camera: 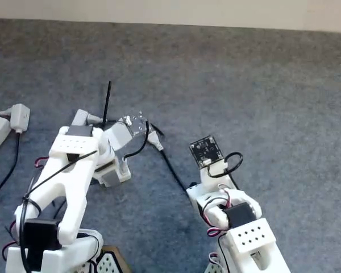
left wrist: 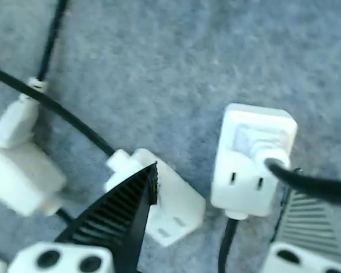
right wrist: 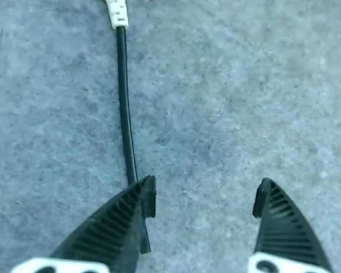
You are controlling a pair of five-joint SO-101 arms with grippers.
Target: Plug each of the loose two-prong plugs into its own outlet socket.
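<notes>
Two hands, both spread; left hand (left wrist: 221,176) hovers over a white outlet socket (left wrist: 253,170), centre right of frame; right hand (right wrist: 206,187) hangs above a black cable (right wrist: 125,114) leading to a white plug (right wrist: 118,14), upper left.

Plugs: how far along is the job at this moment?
Done: one plug in the centre-right socket, another in the socket at the left; one outlet socket and a second socket beside it show empty slots. In hand: nothing; the left gripper is open above them, the right gripper open over a black cable. Left: the loose white plug near the middle of the high view.
</notes>
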